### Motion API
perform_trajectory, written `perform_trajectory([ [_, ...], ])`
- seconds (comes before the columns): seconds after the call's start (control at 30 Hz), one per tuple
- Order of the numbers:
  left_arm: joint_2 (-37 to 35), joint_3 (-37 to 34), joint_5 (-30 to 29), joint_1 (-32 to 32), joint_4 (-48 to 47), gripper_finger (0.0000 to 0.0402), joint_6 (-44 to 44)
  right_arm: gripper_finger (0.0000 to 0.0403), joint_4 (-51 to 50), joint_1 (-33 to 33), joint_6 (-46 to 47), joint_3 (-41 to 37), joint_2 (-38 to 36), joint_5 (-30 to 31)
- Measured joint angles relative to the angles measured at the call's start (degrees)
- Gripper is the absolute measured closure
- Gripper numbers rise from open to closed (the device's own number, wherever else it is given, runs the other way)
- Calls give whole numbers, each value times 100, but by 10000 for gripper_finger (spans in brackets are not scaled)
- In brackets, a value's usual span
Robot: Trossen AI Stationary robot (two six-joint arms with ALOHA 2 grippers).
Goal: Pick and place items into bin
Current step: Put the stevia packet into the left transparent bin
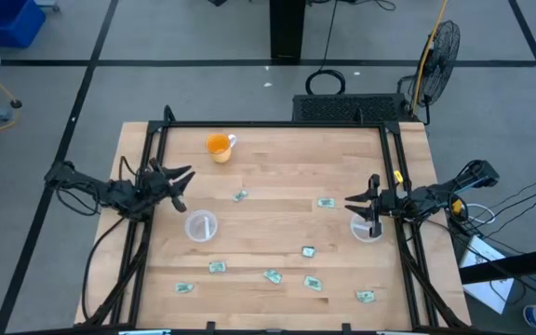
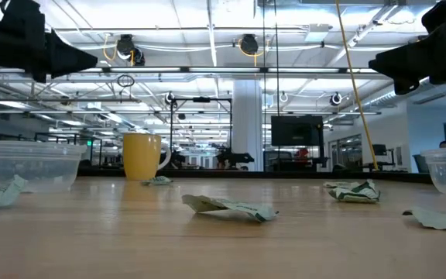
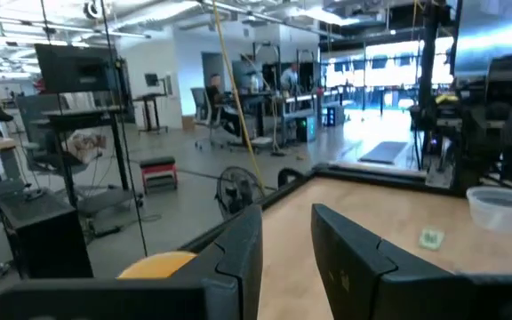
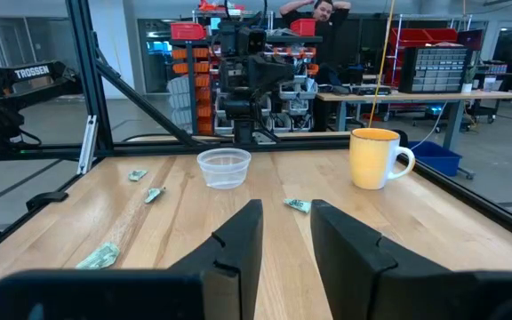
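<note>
The wooden table (image 1: 277, 200) carries every object, bounded by a black frame (image 1: 277, 124) along its far edge and both sides.

The left arm (image 1: 100, 189) reaches in from the table's left edge; the right arm (image 1: 435, 195) reaches in from the right edge. Both are raised above the surface.

The left gripper (image 1: 180, 186) hangs near the left edge, with the orange mug (image 1: 219, 146) beyond it toward the far edge. Its fingers (image 3: 238, 258) stand a narrow gap apart and hold nothing. The right gripper (image 1: 359, 205) hangs near the right edge; its fingers (image 4: 238, 240) are likewise parted by a narrow gap, with nothing between them.

Two clear cups stand upright on the table. One cup (image 1: 201, 225) sits just inboard of the left gripper, toward the near edge. The other cup (image 1: 367, 228) sits directly beneath the right gripper.

The items — small green-and-white packets — lie flat and scattered on the wood, none touching either gripper. One packet (image 1: 240, 195) lies between the left gripper and the table centre. Another packet (image 1: 326, 202) lies just beside the right gripper, on its inboard side. The remaining packets (image 1: 273, 275) are spread across the near half of the table — well apart from both grippers — with one (image 1: 184, 288) toward the near left corner and one (image 1: 366, 296) toward the near right corner.
</note>
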Motion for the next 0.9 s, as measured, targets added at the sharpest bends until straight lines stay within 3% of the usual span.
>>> perform_trajectory([
  [0.3,15,200,711,19,399,298,-346,312,-1,0,0,-1,0,-2],
  [0.43,399,972,803,140,-546,298,-417,312,0,0,-2,-1,0,-1],
  [0.63,1971,2419,962,440,-2783,298,-1327,312,0,0,-2,0,0,-2],
  [0.8,3399,2937,1320,767,-3016,298,-1526,312,2,-1,-1,-1,0,-2],
  [0.9,4112,3067,1435,1011,-3022,298,-2252,312,2,0,0,0,0,0],
])
